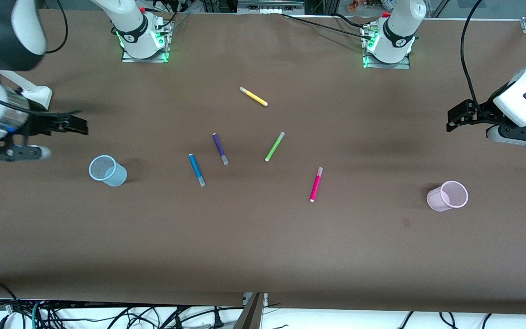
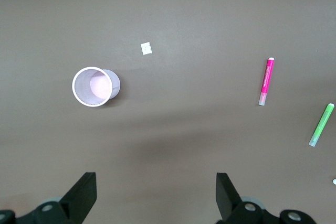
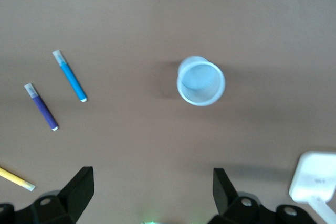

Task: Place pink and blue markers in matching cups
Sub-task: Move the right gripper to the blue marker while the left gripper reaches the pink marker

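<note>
Nothing of the task appears to have been done yet: both cups are seen to be empty in the wrist views, and both markers lie flat on the surface. The blue marker point(image 1: 197, 169) rests near the middle, just beside a purple pen point(image 1: 220, 148), well apart from the blue cup point(image 1: 107, 170), which stands upright toward the right arm's end. The pink marker point(image 1: 316, 184) lies nearer the front camera than a green pen point(image 1: 274, 146), with the pink cup point(image 1: 448, 196) standing upright toward the left arm's end. A yellow pen point(image 1: 253, 96) lies nearer the bases. The right gripper point(image 3: 152, 195) is held spread wide and empty above the surface near the blue cup; the left gripper point(image 2: 156, 195), likewise spread and empty, is held above the surface near the pink cup. Both pickups and both placements are judged to remain.
</note>
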Controlling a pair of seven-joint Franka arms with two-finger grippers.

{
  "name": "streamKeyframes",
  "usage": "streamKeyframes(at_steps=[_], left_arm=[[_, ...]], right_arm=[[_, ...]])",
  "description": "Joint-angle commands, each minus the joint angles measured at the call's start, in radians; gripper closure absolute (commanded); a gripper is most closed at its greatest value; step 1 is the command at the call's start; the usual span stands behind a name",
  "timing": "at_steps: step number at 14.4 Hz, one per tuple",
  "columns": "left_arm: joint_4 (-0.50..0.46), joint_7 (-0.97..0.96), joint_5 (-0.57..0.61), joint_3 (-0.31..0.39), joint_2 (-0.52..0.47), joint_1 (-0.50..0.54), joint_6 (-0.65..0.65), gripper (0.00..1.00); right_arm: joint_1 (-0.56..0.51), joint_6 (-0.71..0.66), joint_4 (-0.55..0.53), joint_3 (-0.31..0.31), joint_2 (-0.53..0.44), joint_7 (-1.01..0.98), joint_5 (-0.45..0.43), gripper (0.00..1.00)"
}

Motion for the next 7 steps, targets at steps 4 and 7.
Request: streamKeyframes(at_steps=[4,7], left_arm=[[-0.019,0.001,-0.022,-0.003,-0.002,-0.01,0.026,0.0],[-0.023,0.001,-0.05,-0.046,0.086,-0.019,0.153,0.0]], right_arm=[[0.089,0.139,0.008,-0.005,0.14,-0.003,0.009,0.0],[0.144,0.252,0.008,-0.004,0.226,-0.003,0.01,0.0]])
